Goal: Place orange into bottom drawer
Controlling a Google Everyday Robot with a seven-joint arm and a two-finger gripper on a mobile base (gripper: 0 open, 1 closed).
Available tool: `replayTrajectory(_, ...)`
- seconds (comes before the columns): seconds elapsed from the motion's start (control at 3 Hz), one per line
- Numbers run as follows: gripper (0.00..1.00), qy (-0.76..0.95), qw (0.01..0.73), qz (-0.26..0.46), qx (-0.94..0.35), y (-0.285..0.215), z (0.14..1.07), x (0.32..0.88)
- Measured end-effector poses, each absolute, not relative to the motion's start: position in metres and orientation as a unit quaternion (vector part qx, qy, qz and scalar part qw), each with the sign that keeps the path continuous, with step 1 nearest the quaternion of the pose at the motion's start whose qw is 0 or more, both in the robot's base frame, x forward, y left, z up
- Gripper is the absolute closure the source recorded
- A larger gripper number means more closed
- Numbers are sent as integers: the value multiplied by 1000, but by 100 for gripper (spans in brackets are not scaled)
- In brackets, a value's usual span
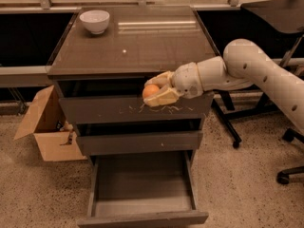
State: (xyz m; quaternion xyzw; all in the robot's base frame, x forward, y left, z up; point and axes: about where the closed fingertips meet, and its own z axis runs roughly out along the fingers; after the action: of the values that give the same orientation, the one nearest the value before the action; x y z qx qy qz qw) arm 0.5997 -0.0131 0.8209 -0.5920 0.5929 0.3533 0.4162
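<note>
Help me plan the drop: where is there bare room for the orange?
The bottom drawer is pulled out, its floor bare from wall to wall. The cabinet top is bare except for the bowl at its back left. It is crowded only in front of the top drawer, where the hand holds the orange.

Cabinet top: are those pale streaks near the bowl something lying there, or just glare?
Camera view: just glare, light reflected off the glossy cabinet top right of the bowl. The gripper holds the orange lower, before the scratched drawer.
</note>
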Motion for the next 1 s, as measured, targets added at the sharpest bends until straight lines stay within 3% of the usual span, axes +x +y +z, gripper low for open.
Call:
replayTrajectory(0.33,100,587,422,389,-571,3,764,582)
replayTrajectory(1.0,100,586,414,404,-568,6,738,576)
